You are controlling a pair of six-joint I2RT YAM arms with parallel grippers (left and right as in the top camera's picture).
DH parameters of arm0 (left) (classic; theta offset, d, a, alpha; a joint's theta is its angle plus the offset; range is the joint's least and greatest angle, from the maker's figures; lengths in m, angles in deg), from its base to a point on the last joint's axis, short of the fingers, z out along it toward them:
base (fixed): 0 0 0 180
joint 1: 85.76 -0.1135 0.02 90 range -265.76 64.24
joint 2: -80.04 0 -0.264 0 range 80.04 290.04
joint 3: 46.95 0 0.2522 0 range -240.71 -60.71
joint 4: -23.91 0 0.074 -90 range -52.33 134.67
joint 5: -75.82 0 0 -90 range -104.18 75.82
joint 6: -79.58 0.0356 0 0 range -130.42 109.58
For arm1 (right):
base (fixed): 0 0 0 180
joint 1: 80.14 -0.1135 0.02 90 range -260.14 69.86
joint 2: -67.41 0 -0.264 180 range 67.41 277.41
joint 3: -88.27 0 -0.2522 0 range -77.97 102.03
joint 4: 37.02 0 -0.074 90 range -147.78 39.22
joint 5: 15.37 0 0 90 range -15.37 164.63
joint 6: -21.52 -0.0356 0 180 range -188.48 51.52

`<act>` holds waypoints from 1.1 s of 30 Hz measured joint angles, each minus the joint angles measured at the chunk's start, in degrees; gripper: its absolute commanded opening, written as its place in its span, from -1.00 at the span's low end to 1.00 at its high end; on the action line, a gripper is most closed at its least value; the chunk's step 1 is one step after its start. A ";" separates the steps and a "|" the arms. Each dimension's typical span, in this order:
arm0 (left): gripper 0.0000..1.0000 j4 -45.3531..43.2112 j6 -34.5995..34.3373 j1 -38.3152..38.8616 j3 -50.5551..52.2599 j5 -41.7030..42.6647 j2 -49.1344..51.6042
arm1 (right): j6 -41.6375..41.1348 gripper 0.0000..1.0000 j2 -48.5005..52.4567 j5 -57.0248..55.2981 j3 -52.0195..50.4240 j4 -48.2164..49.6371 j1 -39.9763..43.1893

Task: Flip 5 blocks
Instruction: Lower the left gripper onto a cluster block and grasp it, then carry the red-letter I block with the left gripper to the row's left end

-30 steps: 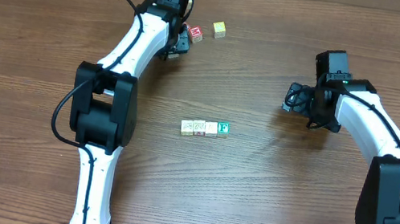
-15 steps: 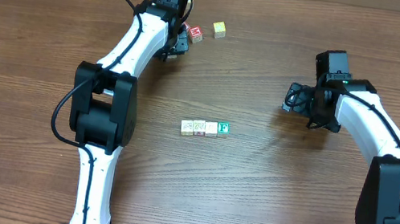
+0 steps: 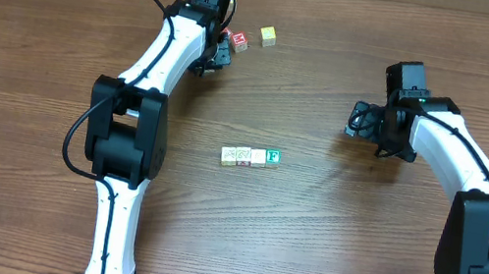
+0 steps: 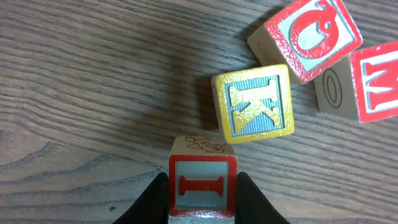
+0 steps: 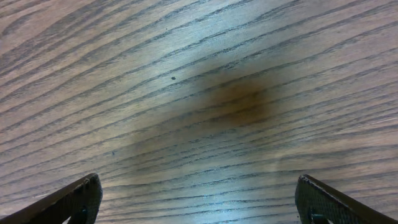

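In the left wrist view a block with a red-framed white face printed "I" [image 4: 203, 185] sits on the table. My left gripper [image 4: 203, 196] is shut on it, one black finger pressed to each side. From overhead, that gripper [image 3: 221, 52] is at the far end of the table beside a red cube [image 3: 239, 41]. A row of three pale blocks [image 3: 243, 157] and a green-faced block [image 3: 272, 156] lies mid-table, away from both arms. My right gripper [image 5: 199, 202] is open over bare wood, and overhead it [image 3: 359, 119] is at the right.
A yellow "K" cube [image 4: 254, 102] lies just beyond the held block. Two red-faced cubes, "Q" [image 4: 308, 34] and "M" [image 4: 376, 84], sit close behind it. Another yellow cube [image 3: 268, 34] rests near the table's far edge.
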 measured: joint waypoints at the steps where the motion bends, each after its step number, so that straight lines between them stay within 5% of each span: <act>1: -0.63 0.13 0.37 0.00 0.00 0.02 0.00 | 0.02 1.00 0.00 0.00 0.00 -0.02 -0.02; 16: -0.81 9.86 2.14 0.00 -1.49 3.10 -3.41 | -0.02 1.00 0.00 0.02 0.00 -0.04 -0.02; 33: -0.83 40.02 3.21 0.00 -2.95 6.03 -24.76 | 0.00 1.00 0.00 0.00 0.00 -0.02 -0.02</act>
